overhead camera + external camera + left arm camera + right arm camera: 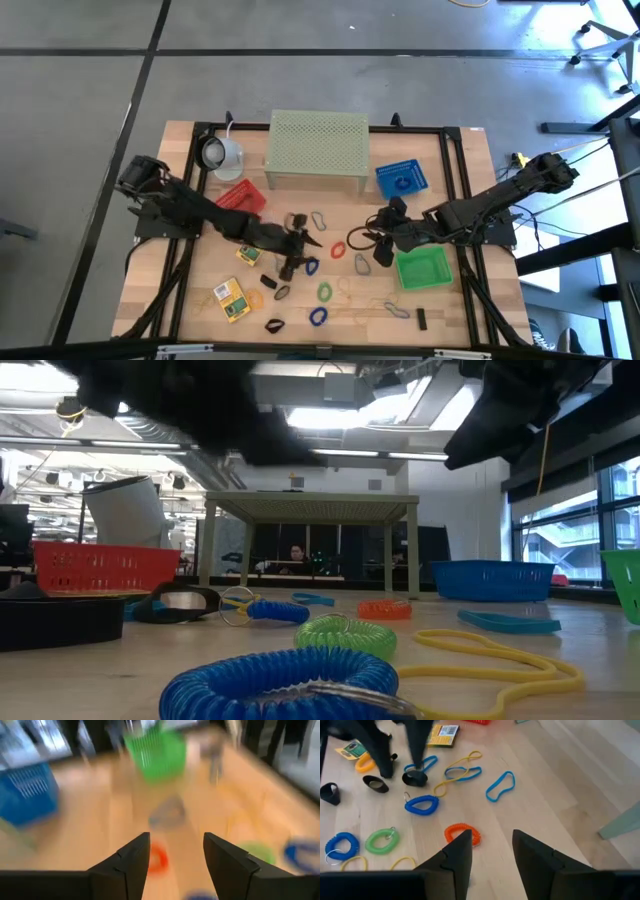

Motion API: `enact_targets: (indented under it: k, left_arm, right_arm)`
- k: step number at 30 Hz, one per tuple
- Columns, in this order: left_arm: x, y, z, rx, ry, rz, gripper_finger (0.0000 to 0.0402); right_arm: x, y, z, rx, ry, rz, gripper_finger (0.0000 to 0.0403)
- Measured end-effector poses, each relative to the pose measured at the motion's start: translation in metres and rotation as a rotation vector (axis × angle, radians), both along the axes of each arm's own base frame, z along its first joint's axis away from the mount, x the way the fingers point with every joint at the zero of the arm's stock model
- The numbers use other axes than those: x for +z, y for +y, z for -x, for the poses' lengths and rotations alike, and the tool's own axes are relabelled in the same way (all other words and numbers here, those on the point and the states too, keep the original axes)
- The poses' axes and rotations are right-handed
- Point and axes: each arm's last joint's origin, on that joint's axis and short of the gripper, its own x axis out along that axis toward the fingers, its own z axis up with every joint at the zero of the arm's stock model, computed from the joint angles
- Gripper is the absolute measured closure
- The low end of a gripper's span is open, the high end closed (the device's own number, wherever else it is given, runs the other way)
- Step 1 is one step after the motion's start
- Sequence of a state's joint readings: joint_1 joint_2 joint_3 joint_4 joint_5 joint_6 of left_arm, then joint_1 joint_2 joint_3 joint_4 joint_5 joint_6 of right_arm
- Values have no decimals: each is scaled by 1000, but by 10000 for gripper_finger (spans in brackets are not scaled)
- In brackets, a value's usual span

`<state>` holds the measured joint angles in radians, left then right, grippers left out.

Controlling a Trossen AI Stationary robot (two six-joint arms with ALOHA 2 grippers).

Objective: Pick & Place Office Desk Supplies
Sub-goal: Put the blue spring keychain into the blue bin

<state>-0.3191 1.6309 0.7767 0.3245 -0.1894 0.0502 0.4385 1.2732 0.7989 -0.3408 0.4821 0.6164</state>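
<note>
Orange coil (463, 833) before the empty, parted right end effector (491, 851), tiny from above

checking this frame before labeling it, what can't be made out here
- Left wrist view: motion-blurred; the grey item ahead of the left gripper cannot be identified.
- Low view: both arms are dark blurs cut off by the top edge.
- High view: print on the yellow packets is too small to read.
- Right wrist view: the right gripper hides part of the orange coil loop.

A robotics lab or open-plan workspace. A wooden desk (330, 290) stands on a grey concrete floor (90, 90), with an office chair's wheeled base (600, 40) beyond it. Behind the desk are ceiling strip lights (400, 452), large windows (560, 530) and a seated person (296, 556).
</note>
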Motion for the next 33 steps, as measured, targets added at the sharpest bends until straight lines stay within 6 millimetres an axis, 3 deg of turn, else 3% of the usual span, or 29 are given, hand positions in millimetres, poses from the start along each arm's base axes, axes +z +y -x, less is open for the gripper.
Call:
enact_targets:
  k: [5,12,19,27,33]
  left_arm:
    - [-19,-5,-11,30,288,8,225]
    - [-45,-9,-22,5,306,7,229]
    - [-48,-1,-23,14,334,27,229]
    - [-56,14,-18,182,429,-47,237]
    - [-66,15,-19,117,473,-53,269]
  right_arm:
    - [0,0,0,19,8,24,262]
    - [0,-1,0,-5,-3,51,262]
    - [0,-1,0,-9,-5,68,262]
    - [0,-1,0,-5,-4,73,262]
    - [0,-2,0,-9,-6,82,262]
